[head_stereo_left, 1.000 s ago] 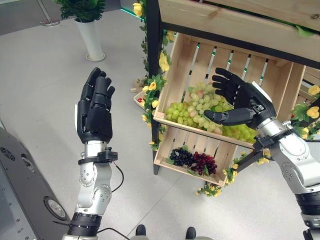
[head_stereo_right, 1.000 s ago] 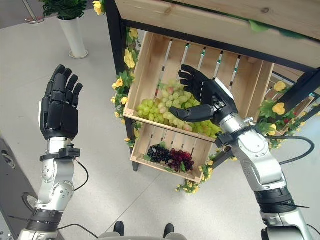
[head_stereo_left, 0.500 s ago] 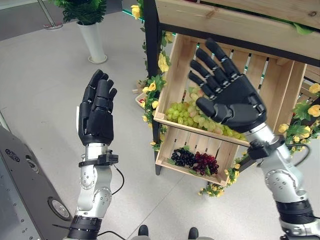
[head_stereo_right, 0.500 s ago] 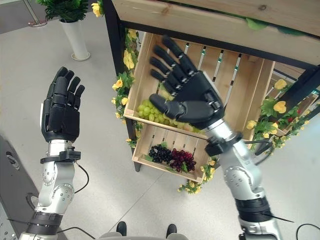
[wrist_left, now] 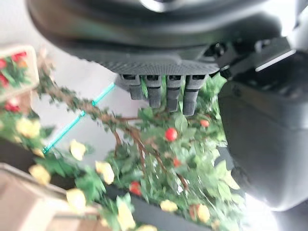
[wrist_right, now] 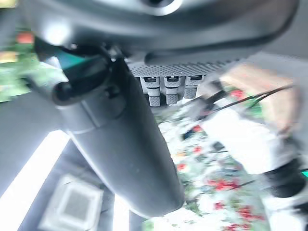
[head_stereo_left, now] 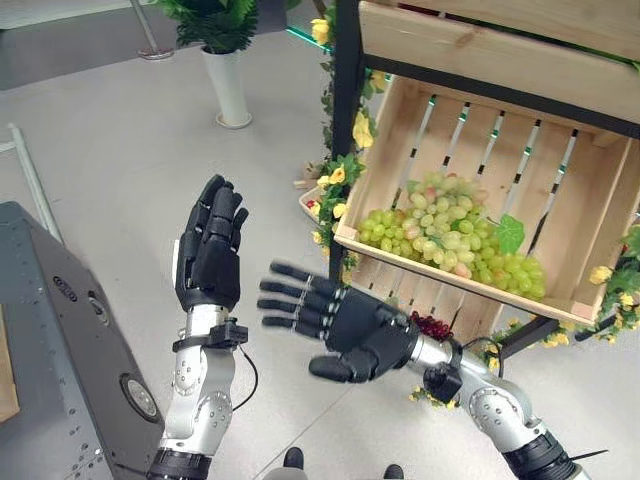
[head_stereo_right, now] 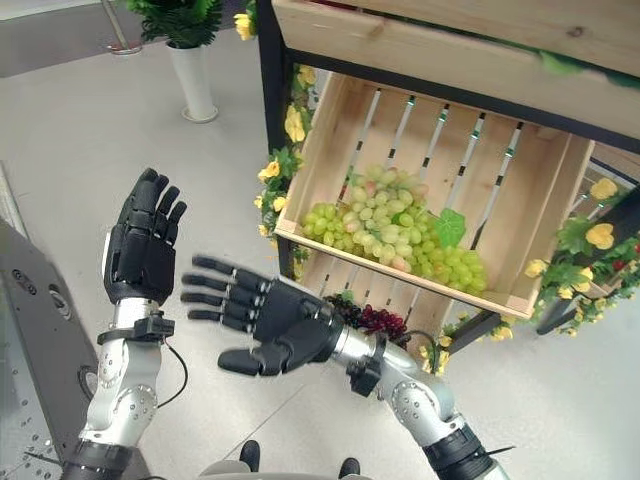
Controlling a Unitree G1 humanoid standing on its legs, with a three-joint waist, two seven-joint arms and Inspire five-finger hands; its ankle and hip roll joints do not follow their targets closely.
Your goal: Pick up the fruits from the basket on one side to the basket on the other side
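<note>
Green grapes [head_stereo_left: 450, 240] lie heaped across the upper wooden crate [head_stereo_left: 600, 235], long axis along its front edge. Both the left robot hand [head_stereo_left: 208, 262] and right robot hand [head_stereo_left: 340, 322] hover before it, fingers spread, holding nothing

The right hand [head_stereo_left: 345, 325] is out of the upper crate [head_stereo_left: 590, 205] and now hangs low beside the left hand [head_stereo_left: 208, 262], fingers spread, empty. The green grapes [head_stereo_left: 445, 235] lie uncovered. The camera has shifted.

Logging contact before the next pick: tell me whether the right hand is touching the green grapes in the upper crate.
Apart. In the left eye view the right hand hangs open over the floor, well short of the green grapes, with the crate front edge between them.
</note>
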